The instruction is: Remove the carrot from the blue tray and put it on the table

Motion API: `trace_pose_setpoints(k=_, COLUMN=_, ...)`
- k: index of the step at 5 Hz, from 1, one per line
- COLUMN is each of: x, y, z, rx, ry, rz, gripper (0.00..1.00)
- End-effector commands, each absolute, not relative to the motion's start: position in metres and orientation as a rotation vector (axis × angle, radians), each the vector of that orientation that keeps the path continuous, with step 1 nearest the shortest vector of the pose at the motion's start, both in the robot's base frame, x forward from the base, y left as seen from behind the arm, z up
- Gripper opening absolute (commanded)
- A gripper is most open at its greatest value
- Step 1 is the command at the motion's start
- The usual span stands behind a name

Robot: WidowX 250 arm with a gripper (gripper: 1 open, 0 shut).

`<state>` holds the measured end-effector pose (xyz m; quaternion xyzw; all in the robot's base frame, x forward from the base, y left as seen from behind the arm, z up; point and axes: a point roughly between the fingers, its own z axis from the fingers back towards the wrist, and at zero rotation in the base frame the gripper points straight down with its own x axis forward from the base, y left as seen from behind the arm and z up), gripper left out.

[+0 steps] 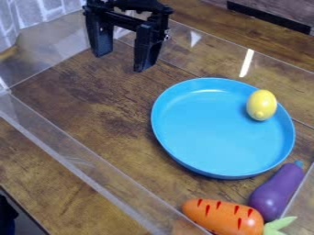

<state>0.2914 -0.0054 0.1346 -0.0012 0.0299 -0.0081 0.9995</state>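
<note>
The gripper [127, 48] hangs at the far left of the scene, pointing straight down over bare wood, its two dark fingers [146, 50] spread wide apart with nothing between them. It is well apart from everything else on the table [86, 110].

The tray [222, 127] sits right of centre, a round blue dish with a raised rim. Only the lemon [262, 105] lies in it, resting against the far right part of the rim (a small yellow ball, bright against the blue).

The carrot [225, 217] is not in the tray. It lies on the table at the near edge of the scene, just beyond the tray's near rim, on its side with the orange body pointing left and the green leaves [282, 223] at its right end. Thin dark stripes cross its body. Part of it is cut off by the bottom of the view.

The eggplant [281, 190] lies just right of the carrot, purple, tilted with its stem end up toward the far right. Whether it touches the carrot I cannot tell.

Low clear walls [55, 151] border the table on the left and near sides.
</note>
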Motion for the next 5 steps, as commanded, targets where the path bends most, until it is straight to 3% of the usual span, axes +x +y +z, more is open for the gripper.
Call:
trace_pose_setpoints(k=1, x=0.293, y=-0.009, z=0.127, rx=-0.005, ry=0.075, rz=-0.019, gripper=1.0)
trace_pose_setpoints(k=5, x=0.334, y=-0.058, z=0.107, rx=-0.042, ry=0.02, rz=0.025, gripper=1.0)
